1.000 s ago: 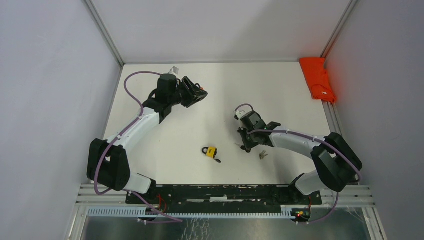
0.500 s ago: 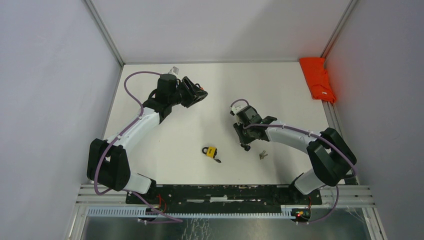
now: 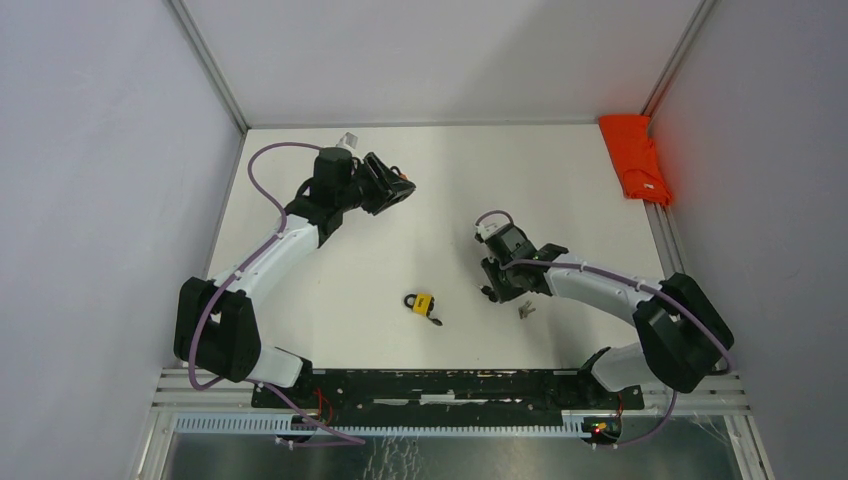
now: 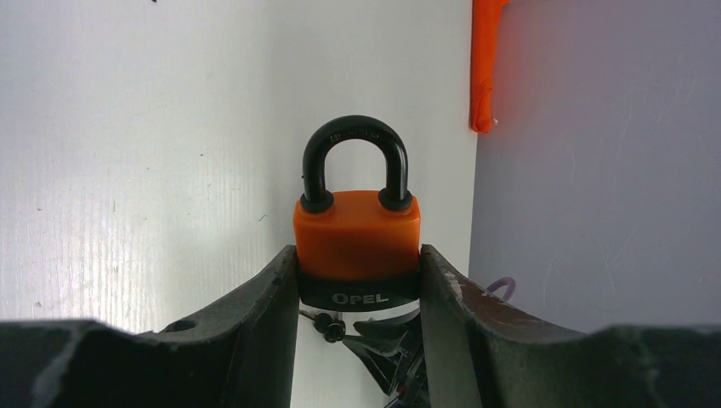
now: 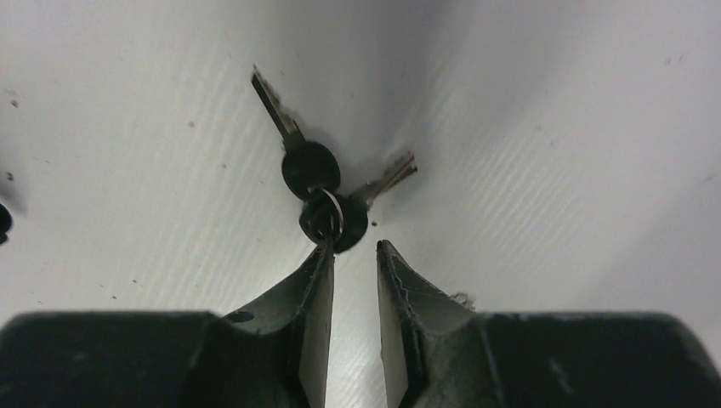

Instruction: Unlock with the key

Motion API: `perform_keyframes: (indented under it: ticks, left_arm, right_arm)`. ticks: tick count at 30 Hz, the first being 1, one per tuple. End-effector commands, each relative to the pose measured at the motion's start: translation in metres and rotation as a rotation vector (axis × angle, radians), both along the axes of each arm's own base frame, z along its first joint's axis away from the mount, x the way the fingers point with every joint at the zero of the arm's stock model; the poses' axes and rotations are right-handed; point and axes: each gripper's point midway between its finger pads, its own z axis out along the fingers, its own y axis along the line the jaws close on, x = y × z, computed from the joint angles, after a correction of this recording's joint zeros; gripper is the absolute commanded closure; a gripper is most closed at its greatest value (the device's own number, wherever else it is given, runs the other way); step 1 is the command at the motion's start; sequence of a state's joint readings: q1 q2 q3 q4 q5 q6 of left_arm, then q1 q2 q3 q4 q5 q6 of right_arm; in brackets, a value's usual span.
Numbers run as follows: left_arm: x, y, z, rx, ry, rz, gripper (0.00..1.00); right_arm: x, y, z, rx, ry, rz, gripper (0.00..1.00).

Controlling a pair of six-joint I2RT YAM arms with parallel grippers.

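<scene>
Two padlocks and two ringed keys. One orange padlock [image 4: 357,234], its shackle seated and pointing to 12 o'clock, is clamped by its body between the fingers of the left gripper [image 4: 357,255]. One yellow padlock [image 3: 422,303] lies on the white bench [image 3: 560,190], at 9 o'clock of the right gripper [image 5: 354,248]. Both black-headed keys [image 5: 319,191] lie flat on one ring just at the tips of the right fingers [image 5: 313,293], which stand narrowly parted with nothing between them. The blades point to 11 and 2 o'clock. One orange cloth [image 3: 634,157] lies at the bench's 2 o'clock corner. Pale walls [image 3: 420,60] enclose three sides.
</scene>
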State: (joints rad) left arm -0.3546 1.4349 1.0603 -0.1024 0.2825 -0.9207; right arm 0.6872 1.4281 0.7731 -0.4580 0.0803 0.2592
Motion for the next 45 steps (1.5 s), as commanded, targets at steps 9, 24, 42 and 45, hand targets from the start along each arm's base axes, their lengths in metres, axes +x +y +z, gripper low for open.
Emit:
perform_keyframes:
  ticks: [9, 24, 42, 45]
  left_arm:
    - [0.005, -0.004, 0.028, -0.036, -0.112, -0.028, 0.98]
    - [0.002, 0.001, 0.026, -0.015, -0.113, -0.026, 0.98]
    - [0.007, 0.001, 0.022, -0.028, -0.104, -0.032, 0.98]
    - [0.006, 0.003, 0.023, -0.022, -0.106, -0.025, 0.98]
  right_arm:
    - [-0.016, -0.025, -0.016, -0.074, 0.02, -0.057, 0.73]
    - [0.073, 0.029, 0.002, -0.071, -0.104, -0.029, 0.73]
    - [0.051, 0.059, 0.018, 0.027, -0.118, 0.096, 1.0]
    - [0.048, 0.07, 0.009, 0.025, -0.089, 0.13, 1.0]
